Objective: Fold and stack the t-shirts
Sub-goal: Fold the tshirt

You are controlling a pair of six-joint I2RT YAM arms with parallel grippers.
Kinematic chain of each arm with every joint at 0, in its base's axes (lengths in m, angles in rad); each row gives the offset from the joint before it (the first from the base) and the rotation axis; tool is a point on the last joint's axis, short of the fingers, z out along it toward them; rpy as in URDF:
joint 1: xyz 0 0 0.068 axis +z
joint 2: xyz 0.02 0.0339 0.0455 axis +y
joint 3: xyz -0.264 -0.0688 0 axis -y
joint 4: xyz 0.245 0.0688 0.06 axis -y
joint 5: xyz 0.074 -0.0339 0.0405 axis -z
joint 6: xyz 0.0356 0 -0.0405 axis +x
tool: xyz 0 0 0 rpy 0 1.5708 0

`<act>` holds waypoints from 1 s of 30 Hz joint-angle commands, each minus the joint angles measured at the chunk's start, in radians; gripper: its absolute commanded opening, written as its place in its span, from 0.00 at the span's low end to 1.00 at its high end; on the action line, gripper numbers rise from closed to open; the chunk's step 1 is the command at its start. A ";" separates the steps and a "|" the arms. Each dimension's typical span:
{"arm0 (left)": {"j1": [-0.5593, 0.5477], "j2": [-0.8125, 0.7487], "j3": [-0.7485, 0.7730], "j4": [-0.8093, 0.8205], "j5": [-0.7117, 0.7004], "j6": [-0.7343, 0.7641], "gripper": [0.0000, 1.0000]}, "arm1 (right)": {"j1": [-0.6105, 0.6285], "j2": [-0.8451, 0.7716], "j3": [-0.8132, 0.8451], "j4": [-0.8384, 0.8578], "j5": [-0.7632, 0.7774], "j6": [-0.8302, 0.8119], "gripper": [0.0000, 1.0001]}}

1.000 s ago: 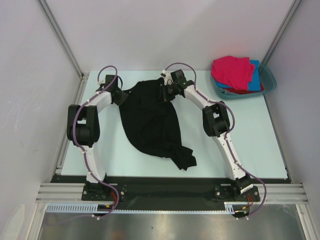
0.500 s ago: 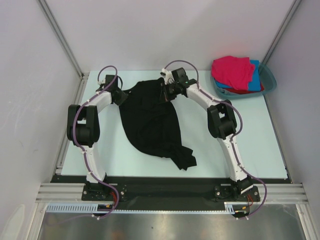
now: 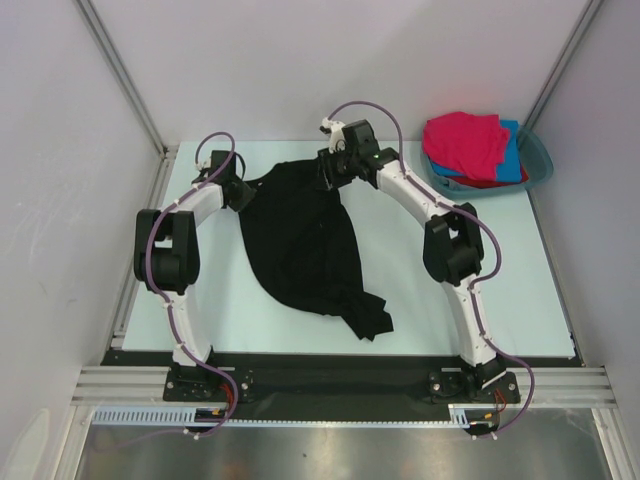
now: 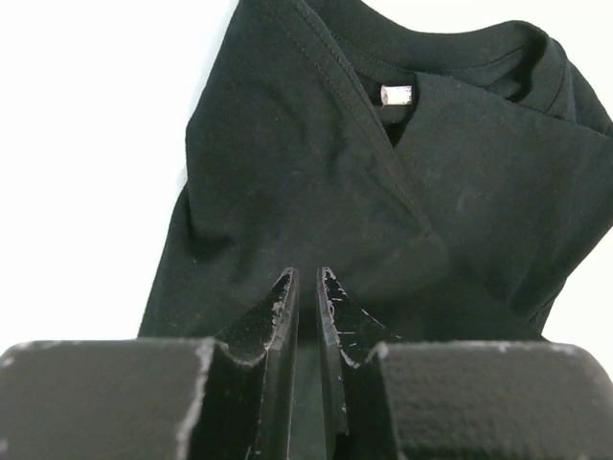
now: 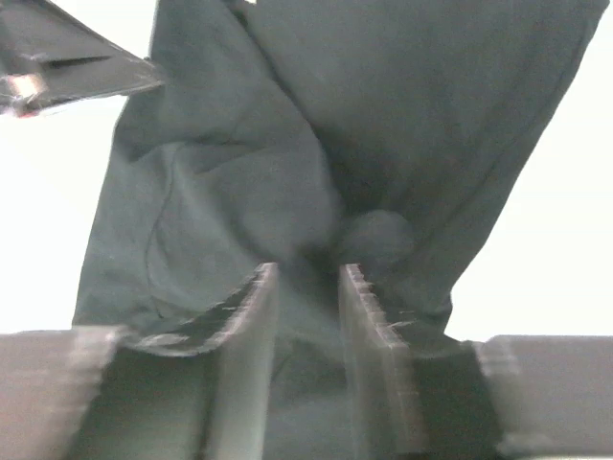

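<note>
The large black t-shirt (image 3: 300,245) lies spread and rumpled on the table, collar toward the far edge. My left gripper (image 3: 243,192) is at its left shoulder. In the left wrist view that gripper (image 4: 306,273) is shut, empty, just above the black cloth (image 4: 306,172), with the white neck label (image 4: 396,94) beyond. My right gripper (image 3: 328,172) is at the shirt's far right corner. Its jaws (image 5: 305,266) are opening, empty, with bunched black cloth (image 5: 383,115) below them. Magenta (image 3: 465,140), blue (image 3: 512,160) and red (image 3: 490,183) t-shirts lie piled in the basin.
The teal basin (image 3: 540,160) stands at the far right corner of the table. White walls close in the far side and both flanks. The shirt's crumpled lower end (image 3: 370,318) lies near the front edge between the arm bases.
The right gripper has risen off the shirt's top, and its elbow has swung right. The left arm and the shirt's main body have stayed put.
</note>
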 commanded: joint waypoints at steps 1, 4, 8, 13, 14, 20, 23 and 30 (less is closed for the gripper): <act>0.009 -0.029 -0.001 0.024 -0.006 0.013 0.18 | -0.006 0.063 0.037 -0.049 0.070 0.017 0.45; 0.009 -0.031 0.000 0.020 -0.013 0.013 0.18 | -0.001 0.078 0.037 -0.060 0.131 0.027 0.64; 0.011 -0.036 0.002 0.025 -0.026 0.017 0.18 | 0.001 0.048 0.006 -0.063 0.180 0.019 0.66; 0.011 -0.010 0.044 0.085 0.012 0.039 0.19 | -0.001 -0.021 -0.063 -0.032 0.188 0.008 0.67; 0.011 0.019 0.063 0.082 0.020 0.046 0.19 | -0.001 -0.038 -0.071 -0.032 0.187 0.005 0.67; 0.009 0.110 0.193 0.120 0.069 0.113 0.25 | 0.005 -0.109 -0.147 -0.014 0.164 -0.003 0.67; 0.009 0.165 0.261 0.114 0.109 0.159 0.27 | 0.007 -0.138 -0.180 -0.005 0.156 -0.004 0.68; 0.007 0.261 0.388 -0.070 0.095 0.181 0.35 | -0.024 -0.100 -0.163 0.063 0.075 -0.006 0.68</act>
